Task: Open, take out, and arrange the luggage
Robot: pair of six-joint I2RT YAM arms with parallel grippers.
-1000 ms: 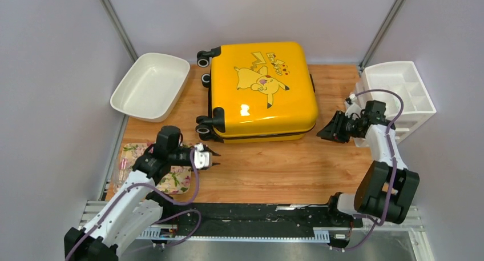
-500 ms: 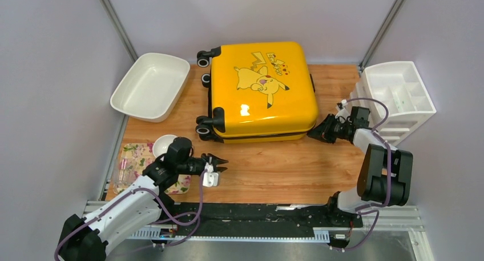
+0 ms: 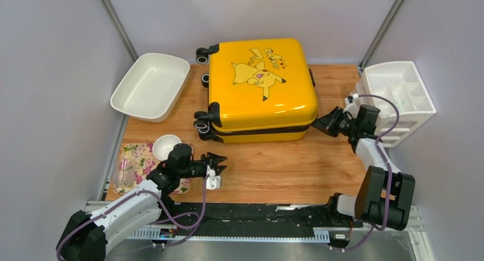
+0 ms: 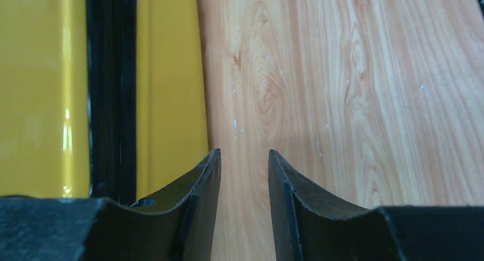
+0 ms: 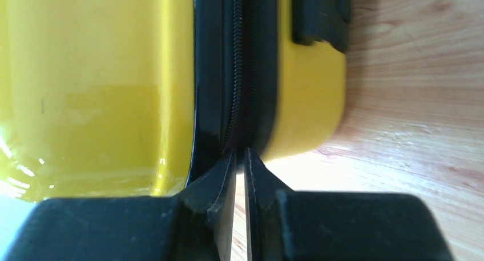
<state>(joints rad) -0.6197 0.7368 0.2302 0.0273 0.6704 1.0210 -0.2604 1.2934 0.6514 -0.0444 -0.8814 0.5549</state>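
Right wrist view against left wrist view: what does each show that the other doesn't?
Only the right wrist view: the right gripper, fingers almost together, tips at the zipper in the seam of the suitcase, plus a black fitting on the lower shell. Only the left wrist view: the left gripper, open over the bare table, holding nothing. Both: yellow shell, black seam, wood surface.

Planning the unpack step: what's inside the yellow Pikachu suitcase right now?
Nothing inside shows. The yellow hard-shell Pikachu-print suitcase lies flat, top shell over the bottom one; between them only the black zipper trim is visible. Any contents are covered by the shell.
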